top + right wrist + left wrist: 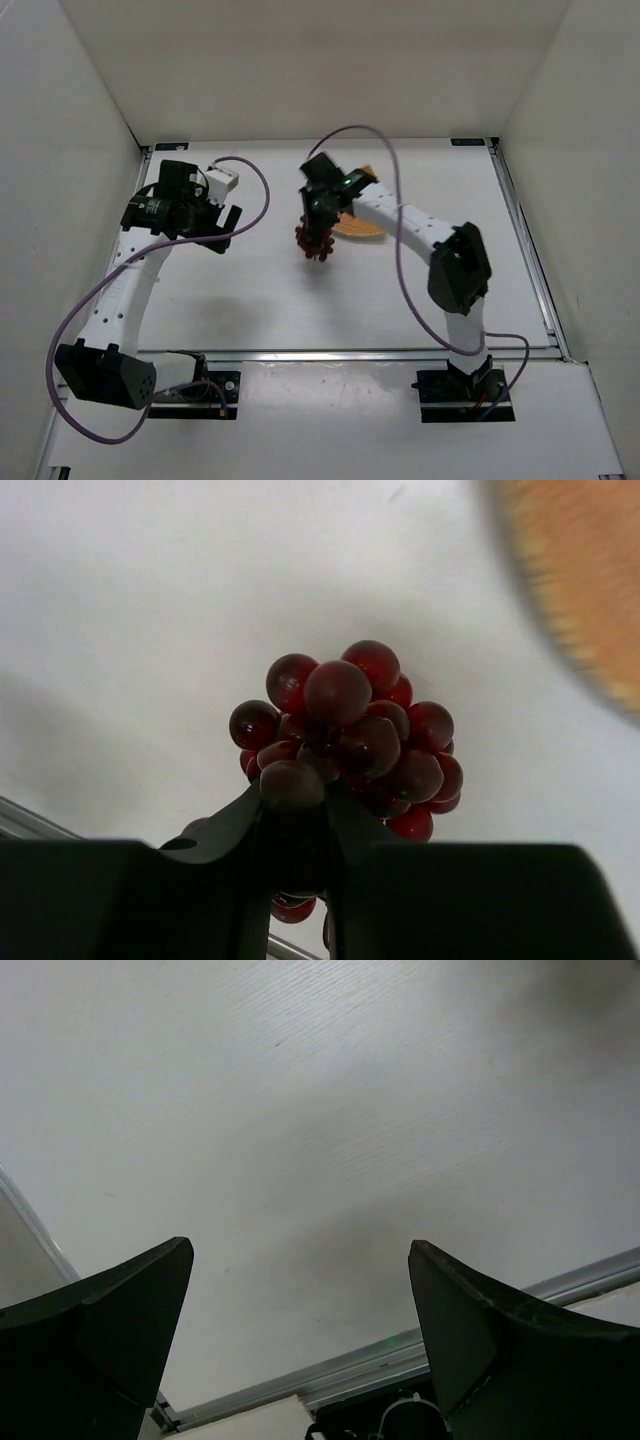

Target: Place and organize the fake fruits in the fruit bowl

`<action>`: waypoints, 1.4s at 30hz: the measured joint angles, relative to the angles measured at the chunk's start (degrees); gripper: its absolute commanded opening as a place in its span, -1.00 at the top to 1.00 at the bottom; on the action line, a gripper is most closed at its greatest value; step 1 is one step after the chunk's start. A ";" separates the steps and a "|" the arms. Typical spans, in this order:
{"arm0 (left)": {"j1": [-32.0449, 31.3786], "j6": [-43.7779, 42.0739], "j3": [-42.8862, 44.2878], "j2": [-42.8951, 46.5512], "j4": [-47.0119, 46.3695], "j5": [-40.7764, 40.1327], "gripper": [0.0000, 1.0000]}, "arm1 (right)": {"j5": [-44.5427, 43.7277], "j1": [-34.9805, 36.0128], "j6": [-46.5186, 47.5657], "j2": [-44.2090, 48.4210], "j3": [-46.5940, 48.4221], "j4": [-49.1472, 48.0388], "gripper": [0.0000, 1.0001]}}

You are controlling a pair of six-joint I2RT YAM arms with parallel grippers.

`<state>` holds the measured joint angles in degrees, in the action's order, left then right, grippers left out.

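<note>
A bunch of dark red grapes (355,735) hangs off the table with my right gripper (296,802) shut on its near berries. From above the grapes (316,240) dangle under the right gripper (320,215), just left of the tan woven fruit bowl (360,228). That bowl shows as a blurred orange edge (590,590) at the upper right of the right wrist view. My left gripper (218,225) hovers open over bare table at the left, and its fingers (120,1320) have nothing between them.
White walls enclose the table on three sides. An aluminium rail (350,352) runs along the near edge and another (525,240) along the right side. Purple cables (400,200) loop over both arms.
</note>
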<state>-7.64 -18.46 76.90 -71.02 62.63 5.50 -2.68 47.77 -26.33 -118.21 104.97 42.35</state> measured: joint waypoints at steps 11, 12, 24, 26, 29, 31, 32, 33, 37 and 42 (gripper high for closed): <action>-13.53 -3.56 -6.40 0.22 -2.23 -9.62 -1.00 | -3.76 -21.05 -3.76 5.35 8.09 -4.42 0.87; -13.53 -3.67 -7.80 0.37 -2.69 -10.38 -1.00 | -3.56 -21.55 -3.76 3.37 8.87 -4.44 0.81; -9.57 -4.92 -18.40 5.05 -7.08 -17.20 -1.00 | 2.14 -22.97 -3.96 -5.53 9.25 0.83 -1.00; -8.24 -4.52 -18.58 5.73 -7.58 -17.55 -1.00 | 0.74 -22.97 -3.15 0.70 6.62 1.11 -1.00; -5.57 -3.89 -20.31 8.15 -8.70 -18.51 -1.00 | -1.77 -23.98 -2.84 18.32 -3.15 -0.26 -1.00; -3.10 -3.48 -22.64 10.64 -8.96 -19.02 -1.00 | -1.79 -26.93 -3.74 31.87 -11.47 -1.38 -1.00; -1.81 -3.28 -23.85 11.80 -9.09 -19.21 -1.00 | -1.73 -29.59 -4.79 39.41 -16.96 -2.73 -1.00; -0.48 -3.06 -24.96 12.90 -8.94 -19.47 -1.00 | -1.64 -32.11 -5.70 45.16 -21.75 -2.91 -1.00; 4.79 -2.01 -27.30 14.40 -8.74 -19.85 -1.00 | -0.42 -41.81 -10.10 63.65 -44.89 -1.51 -1.00; 8.79 -0.04 -27.50 14.19 -8.63 -19.67 -1.00 | 4.35 -47.60 -11.85 66.34 -60.74 6.95 -1.00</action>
<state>1.15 -18.50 49.41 -56.84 54.00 -14.17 1.67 0.16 -38.17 -51.88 44.23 49.30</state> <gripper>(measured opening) 0.998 0.996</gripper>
